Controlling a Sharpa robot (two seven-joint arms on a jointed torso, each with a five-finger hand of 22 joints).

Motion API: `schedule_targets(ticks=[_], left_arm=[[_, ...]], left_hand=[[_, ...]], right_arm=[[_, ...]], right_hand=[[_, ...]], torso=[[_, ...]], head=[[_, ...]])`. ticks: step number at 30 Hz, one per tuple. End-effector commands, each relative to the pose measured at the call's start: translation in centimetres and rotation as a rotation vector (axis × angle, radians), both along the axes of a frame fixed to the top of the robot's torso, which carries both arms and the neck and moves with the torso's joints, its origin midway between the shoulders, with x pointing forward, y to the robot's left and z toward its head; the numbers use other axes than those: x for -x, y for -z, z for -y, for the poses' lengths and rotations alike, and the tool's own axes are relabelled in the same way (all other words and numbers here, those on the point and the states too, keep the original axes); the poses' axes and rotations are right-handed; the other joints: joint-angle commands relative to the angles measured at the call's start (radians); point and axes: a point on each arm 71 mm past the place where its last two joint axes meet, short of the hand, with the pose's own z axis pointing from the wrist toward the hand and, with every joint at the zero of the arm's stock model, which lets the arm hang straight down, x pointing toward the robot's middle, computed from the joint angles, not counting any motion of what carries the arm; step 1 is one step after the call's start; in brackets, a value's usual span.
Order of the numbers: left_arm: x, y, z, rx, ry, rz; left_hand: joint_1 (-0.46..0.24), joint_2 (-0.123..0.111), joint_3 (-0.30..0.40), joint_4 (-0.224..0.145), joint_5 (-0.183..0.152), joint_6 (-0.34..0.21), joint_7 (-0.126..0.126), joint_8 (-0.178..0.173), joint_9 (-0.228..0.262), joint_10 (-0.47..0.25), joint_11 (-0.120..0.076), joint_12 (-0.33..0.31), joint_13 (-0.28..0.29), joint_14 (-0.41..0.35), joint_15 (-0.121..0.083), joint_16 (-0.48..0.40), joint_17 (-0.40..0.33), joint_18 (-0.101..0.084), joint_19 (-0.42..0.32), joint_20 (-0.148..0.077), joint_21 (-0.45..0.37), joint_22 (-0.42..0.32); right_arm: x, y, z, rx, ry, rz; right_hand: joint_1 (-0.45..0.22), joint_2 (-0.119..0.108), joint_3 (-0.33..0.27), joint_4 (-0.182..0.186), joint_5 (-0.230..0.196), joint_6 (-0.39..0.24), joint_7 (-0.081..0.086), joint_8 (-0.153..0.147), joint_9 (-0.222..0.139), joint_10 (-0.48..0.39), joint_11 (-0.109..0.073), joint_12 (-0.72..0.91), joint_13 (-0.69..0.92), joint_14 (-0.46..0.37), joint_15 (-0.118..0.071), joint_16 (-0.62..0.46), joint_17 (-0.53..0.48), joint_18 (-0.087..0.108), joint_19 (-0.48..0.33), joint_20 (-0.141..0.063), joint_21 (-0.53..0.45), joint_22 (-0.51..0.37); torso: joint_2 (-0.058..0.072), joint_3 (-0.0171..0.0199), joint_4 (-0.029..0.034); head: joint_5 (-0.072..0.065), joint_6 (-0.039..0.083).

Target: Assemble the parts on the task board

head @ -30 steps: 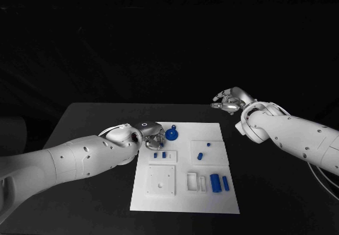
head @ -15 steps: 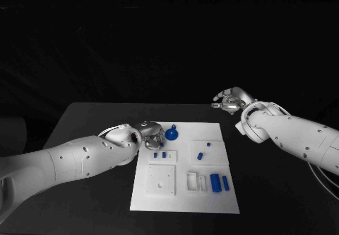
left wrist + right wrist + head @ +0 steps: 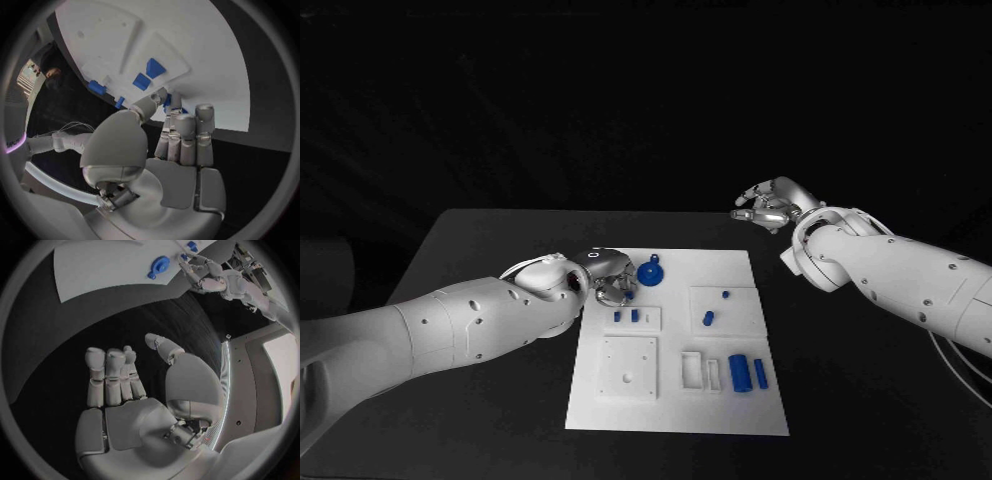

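Head view: task board [image 3: 678, 400] lies mid tabletop [image 3: 488, 240], white on black. Left hand [image 3: 607, 279] sits at the board's far-left edge, just beside the round blue part [image 3: 651, 274]; contact can't be read from here. Other blue parts: a pair of small blocks [image 3: 626, 316], a peg [image 3: 708, 320] in the right recess, two cylinders [image 3: 747, 371] near the front. Right hand [image 3: 764, 206] hangs off the board past its far-right corner, well apart from every part. Left wrist view: left hand [image 3: 169, 145] has its fingers [image 3: 185, 135] curled side by side with the thumb tip closing against them over a small blue piece [image 3: 167, 101] at the board edge; it looks pinched, mostly hidden. The two blocks [image 3: 149, 74] show beyond the fingertips. Right wrist view: right hand [image 3: 134, 390] has fingers half curled, thumb apart, nothing in them, black tabletop beneath; the round blue part [image 3: 158, 266] and the left hand [image 3: 209, 275] show far off. Versus the earlier head frames: no visible change in the parts, both hands sit at the same spots.
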Motion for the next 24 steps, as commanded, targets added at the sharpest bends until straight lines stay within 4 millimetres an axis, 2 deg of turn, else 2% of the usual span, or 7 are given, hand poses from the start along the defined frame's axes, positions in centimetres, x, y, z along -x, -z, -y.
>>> schedule_targets(ticks=[1,7,24], left_arm=[[0.19,0.02,0.4,0.012,0.018,-0.003],[0.21,0.01,0.42,0.015,0.019,-0.002],[0.37,-0.07,0.45,0.023,0.023,0.003]], left_hand=[[0.0,-0.01,-0.002,0.006,-0.003,-0.012,0.0,-0.007,-0.003,-0.007,0.002,-0.003,0.001,-0.004,0.002,-0.007,-0.002,0.111,0.006,0.002,0.005,0.014],[0.001,-0.014,-0.001,0.009,-0.003,-0.029,-0.001,-0.015,-0.009,-0.007,0.002,-0.002,0.002,-0.003,0.002,-0.007,-0.002,0.112,0.007,0.003,0.004,0.014],[0.004,-0.016,0.0,0.012,0.0,-0.021,0.002,-0.008,-0.01,0.008,-0.003,0.008,0.011,-0.002,-0.002,-0.007,-0.002,0.114,0.008,0.001,0.005,0.014]], right_arm=[[0.01,-0.04,-0.09,0.008,-0.01,0.006],[0.01,-0.05,-0.12,0.008,-0.011,0.006],[0.0,-0.04,-0.05,0.009,-0.01,0.006]], right_hand=[[-0.003,0.006,0.0,-0.003,0.004,-0.003,0.007,-0.001,0.002,0.005,-0.004,0.004,-0.001,0.006,0.0,-0.005,0.001,0.1,0.0,-0.009,-0.004,0.002],[-0.003,0.006,0.0,-0.003,0.004,-0.003,0.007,-0.001,0.002,0.005,-0.004,0.004,-0.001,0.006,0.0,-0.005,0.001,0.1,0.0,-0.009,-0.004,0.002],[-0.003,0.006,0.0,-0.003,0.005,-0.003,0.007,-0.001,0.002,0.005,-0.004,0.004,-0.002,0.006,0.0,-0.005,0.002,0.1,0.001,-0.009,-0.005,0.002]], torso=[[0.0,-0.0006,0.0006],[-0.001,0.0001,0.0],[-0.001,-0.0003,0.0005]], head=[[-0.001,-0.001],[0.0,0.0],[-0.001,0.0]])
